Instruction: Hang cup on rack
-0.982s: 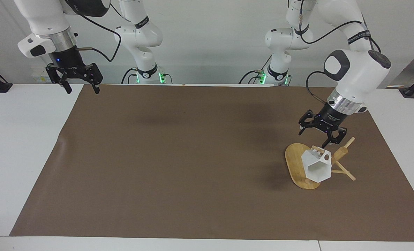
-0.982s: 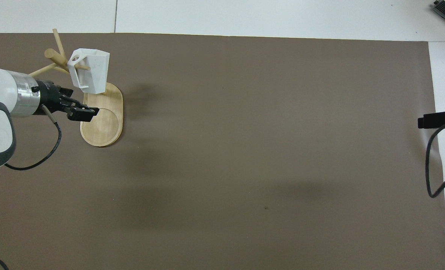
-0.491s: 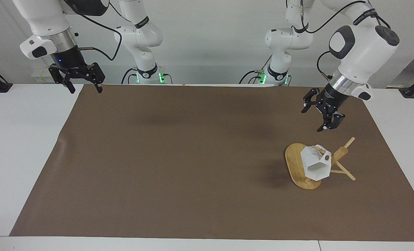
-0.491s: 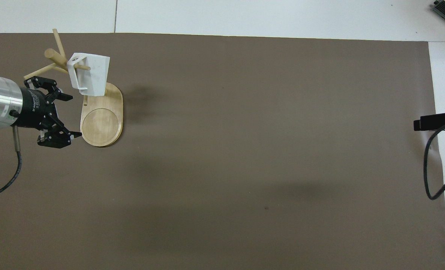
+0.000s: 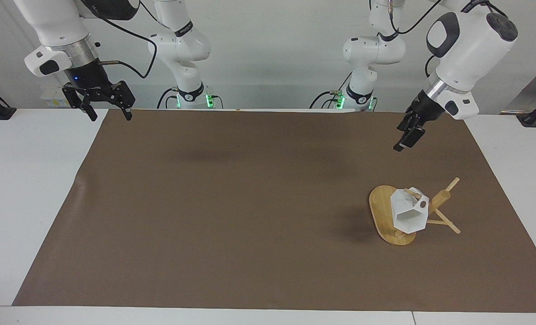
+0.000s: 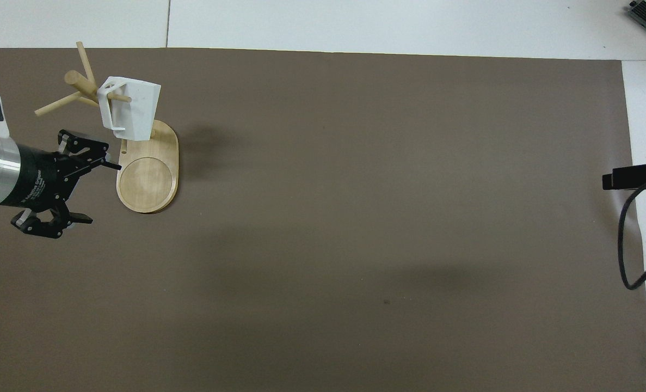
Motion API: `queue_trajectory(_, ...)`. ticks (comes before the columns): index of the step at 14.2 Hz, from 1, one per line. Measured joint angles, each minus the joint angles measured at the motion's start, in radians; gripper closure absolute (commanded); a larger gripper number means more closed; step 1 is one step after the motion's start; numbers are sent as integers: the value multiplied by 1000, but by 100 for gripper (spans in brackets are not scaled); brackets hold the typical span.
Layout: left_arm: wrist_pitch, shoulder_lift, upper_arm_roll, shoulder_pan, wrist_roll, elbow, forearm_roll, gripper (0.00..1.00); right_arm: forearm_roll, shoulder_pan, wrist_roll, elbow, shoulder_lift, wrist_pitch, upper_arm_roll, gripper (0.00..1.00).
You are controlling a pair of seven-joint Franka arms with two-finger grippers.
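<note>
The white faceted cup [image 5: 410,214] hangs by its handle on a thin peg of the bamboo rack [image 5: 440,198], over the rack's oval base [image 5: 379,205]. In the overhead view the cup [image 6: 132,109] hangs beside the post, over the base [image 6: 148,179]. My left gripper [image 5: 407,136] is open and empty, raised in the air over the mat beside the rack, apart from the cup; it also shows in the overhead view [image 6: 103,193]. My right gripper [image 5: 108,116] is open and empty and waits over the mat's edge at the right arm's end.
A brown mat [image 5: 249,203] covers most of the white table [image 5: 28,203]. Only the tip of the right gripper [image 6: 630,177] and its cable show in the overhead view. Nothing else stands on the mat.
My left gripper has risen and drawn back from the rack toward the robots, turning as it went. The cup stays hanging on the peg. The right arm has barely moved.
</note>
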Motion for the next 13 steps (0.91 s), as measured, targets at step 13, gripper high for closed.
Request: queue_trajectory(13,-176,27,-15,2,927,218,162,0,0,2,0,0,0,0,3,0)
